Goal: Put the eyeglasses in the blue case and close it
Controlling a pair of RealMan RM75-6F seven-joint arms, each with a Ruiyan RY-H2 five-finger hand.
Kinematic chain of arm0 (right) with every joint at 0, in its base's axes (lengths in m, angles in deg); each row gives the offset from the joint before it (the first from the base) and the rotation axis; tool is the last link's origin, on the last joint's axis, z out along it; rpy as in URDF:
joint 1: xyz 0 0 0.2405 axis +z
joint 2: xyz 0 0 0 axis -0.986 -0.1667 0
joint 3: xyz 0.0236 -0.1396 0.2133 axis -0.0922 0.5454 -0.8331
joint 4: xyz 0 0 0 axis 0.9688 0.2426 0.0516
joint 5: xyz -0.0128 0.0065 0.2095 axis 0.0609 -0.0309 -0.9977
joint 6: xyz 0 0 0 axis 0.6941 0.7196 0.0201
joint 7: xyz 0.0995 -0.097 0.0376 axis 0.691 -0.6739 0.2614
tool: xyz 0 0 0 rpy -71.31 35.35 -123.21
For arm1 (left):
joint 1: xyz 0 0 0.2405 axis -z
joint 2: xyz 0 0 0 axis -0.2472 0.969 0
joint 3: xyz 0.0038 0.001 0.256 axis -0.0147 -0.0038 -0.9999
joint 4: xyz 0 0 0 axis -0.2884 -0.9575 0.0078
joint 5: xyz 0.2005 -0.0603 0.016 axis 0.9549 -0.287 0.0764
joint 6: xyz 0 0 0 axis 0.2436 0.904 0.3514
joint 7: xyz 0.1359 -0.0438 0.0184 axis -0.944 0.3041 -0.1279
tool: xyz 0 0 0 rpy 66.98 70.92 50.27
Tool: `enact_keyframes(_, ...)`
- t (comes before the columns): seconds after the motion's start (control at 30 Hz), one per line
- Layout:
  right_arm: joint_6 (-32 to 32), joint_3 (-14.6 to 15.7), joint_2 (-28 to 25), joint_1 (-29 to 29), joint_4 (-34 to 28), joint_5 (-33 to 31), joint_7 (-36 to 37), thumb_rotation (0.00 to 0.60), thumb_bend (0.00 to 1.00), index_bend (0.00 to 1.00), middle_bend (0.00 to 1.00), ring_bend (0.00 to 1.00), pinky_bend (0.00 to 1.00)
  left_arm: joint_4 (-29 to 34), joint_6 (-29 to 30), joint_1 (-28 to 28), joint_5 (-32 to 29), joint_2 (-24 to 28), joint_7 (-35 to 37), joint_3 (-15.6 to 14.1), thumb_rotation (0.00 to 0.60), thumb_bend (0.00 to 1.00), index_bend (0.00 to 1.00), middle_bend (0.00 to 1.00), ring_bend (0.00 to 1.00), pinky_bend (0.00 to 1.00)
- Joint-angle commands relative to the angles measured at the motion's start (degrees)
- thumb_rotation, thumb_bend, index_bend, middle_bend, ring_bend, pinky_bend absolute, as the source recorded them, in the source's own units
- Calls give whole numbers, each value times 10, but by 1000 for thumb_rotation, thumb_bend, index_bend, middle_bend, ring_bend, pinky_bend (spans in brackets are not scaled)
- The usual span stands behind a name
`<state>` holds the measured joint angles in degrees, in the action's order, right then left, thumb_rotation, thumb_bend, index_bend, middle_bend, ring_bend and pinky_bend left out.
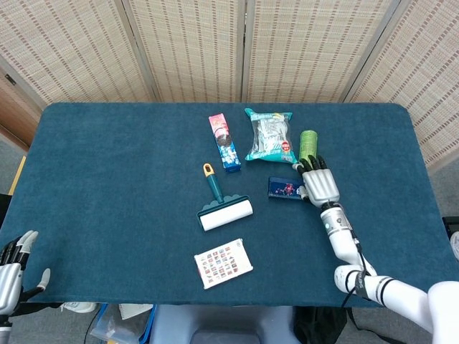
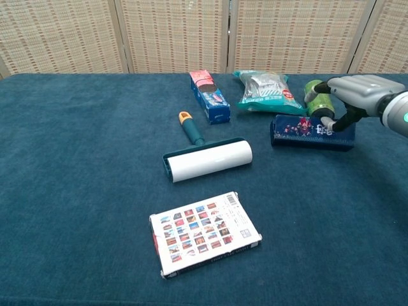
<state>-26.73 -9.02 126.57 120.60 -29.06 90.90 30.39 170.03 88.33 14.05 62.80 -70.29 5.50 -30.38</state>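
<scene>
The blue case [image 1: 284, 188] [image 2: 305, 132] lies shut on the table right of centre, its patterned lid facing up. My right hand [image 1: 320, 185] [image 2: 354, 94] is open at the case's right end, thumb tip on the lid and fingers raised beyond the far edge. No eyeglasses show in either view. My left hand [image 1: 11, 270] hangs open off the table's near left corner, holding nothing; only the head view shows it.
A green roll [image 1: 308, 147] [image 2: 312, 93] lies just behind the case, close to my right fingers. A silver snack packet [image 1: 270, 135] [image 2: 266, 91], a toothpaste box [image 1: 224, 142] [image 2: 210, 97], a lint roller [image 1: 224, 212] [image 2: 207, 159] and a box of printed cards [image 1: 223, 263] [image 2: 204, 233] lie to the left.
</scene>
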Motion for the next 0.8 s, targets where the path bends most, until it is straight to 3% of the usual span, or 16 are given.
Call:
enact_keyframes(0.03, -16, -8, 24, 21, 41, -26, -25, 600, 480, 0, 18, 0, 2, -1, -1, 0, -1, 0, 1, -1, 600, 401, 0, 0, 0, 0)
enact_keyframes(0.53, -46, 2, 73, 56, 136, -61, -85, 600, 466, 0, 0, 0, 0, -5, -4, -2, -2, 3, 13, -1, 600, 401, 0, 0, 0, 0)
enact_keyframes(0.8, -51, 4, 82, 61, 154, -60, -87, 600, 466, 0, 0, 0, 0, -3, -3, -2, -1, 5, 12, -1, 600, 401, 0, 0, 0, 0)
